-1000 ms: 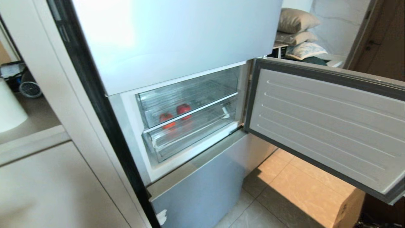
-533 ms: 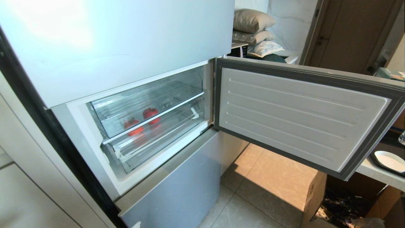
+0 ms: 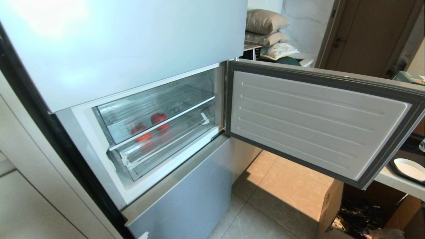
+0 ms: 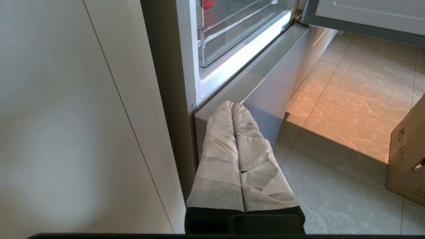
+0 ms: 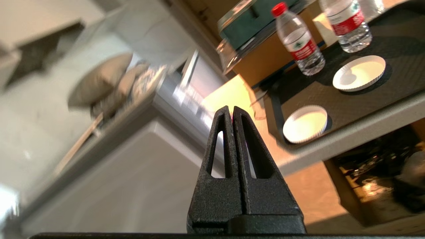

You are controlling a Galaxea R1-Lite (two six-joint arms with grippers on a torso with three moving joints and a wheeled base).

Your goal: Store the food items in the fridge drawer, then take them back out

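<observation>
Inside, tangerine (image 3: 141, 131) and apple (image 3: 159, 120) near fridge drawer (image 3: 156, 109) front lip

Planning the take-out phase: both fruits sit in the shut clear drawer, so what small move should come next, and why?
Probably bring the right gripper, shut and empty, toward the fridge drawer front lip to pull it out. The tangerine and apple lie behind its clear front, the fridge door stands open, and neither arm is at the compartment.

Tangerine (image 3: 140, 129) and apple (image 3: 159, 118) sit side by side in the fridge drawer (image 3: 156, 109), tangerine left; open fridge door (image 3: 315, 122) right, cardboard box (image 3: 332, 205) below it.
</observation>
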